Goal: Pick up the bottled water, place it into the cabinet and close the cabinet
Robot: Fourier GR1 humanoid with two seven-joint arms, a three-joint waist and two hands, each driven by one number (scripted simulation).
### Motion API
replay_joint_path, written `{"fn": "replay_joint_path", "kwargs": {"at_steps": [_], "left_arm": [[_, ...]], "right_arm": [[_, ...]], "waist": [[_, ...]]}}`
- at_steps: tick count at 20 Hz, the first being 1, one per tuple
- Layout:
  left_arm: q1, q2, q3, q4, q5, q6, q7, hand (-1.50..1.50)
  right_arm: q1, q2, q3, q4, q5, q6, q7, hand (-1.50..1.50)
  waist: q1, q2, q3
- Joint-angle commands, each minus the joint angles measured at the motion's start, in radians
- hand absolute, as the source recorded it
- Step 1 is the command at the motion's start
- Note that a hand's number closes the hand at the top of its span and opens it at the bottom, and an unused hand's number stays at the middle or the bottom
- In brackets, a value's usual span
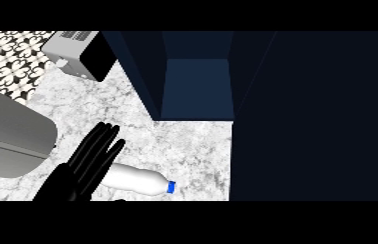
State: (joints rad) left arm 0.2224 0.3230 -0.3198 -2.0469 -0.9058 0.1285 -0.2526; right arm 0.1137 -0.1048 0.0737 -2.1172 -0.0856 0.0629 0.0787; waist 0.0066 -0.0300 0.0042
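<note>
While the bottled water (140, 180) lies on its side on the marble worktop (184, 143), blue cap towards the cabinet (196, 88), the left robot hand (88, 160) stands beside it with fingers straight, grasping nothing. The right robot hand is out of view. Risk noted: a round bottle lying flat is likely to roll if nudged. The open cabinet door (303, 113) stands close by and could obstruct the lift.
</note>
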Motion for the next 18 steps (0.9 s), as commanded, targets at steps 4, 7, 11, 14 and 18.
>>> {"fn": "replay_joint_path", "kwargs": {"at_steps": [4, 7, 11, 14, 18], "left_arm": [[0.156, -0.091, -0.212, 0.167, -0.354, 0.257, -0.029, -1.5], [0.209, -0.152, -0.277, 0.259, -0.463, 0.384, -0.021, -1.5], [0.308, -0.239, -0.352, 0.421, -0.618, 0.59, 0.005, -1.5], [0.32, -0.317, -0.36, 0.576, -0.737, 0.736, 0.036, -1.5], [0.36, -0.321, -0.364, 0.744, -0.852, 0.964, 0.131, -1.5]], "right_arm": [[0.079, -0.006, 0.027, -0.062, -0.041, 0.031, 0.034, -1.5], [0.129, -0.007, 0.025, -0.113, -0.063, 0.033, 0.046, -1.5], [0.182, -0.026, 0.01, -0.19, -0.086, 0.042, 0.073, -1.5], [0.233, -0.033, 0.019, -0.245, -0.099, 0.053, 0.085, -1.5], [0.331, -0.049, 0.022, -0.353, -0.126, 0.07, 0.11, -1.5]], "waist": [[0.004, -0.004, -0.007], [-0.009, -0.012, -0.009], [0.0, -0.009, -0.009], [-0.007, -0.002, -0.008], [-0.003, 0.004, -0.007]]}}
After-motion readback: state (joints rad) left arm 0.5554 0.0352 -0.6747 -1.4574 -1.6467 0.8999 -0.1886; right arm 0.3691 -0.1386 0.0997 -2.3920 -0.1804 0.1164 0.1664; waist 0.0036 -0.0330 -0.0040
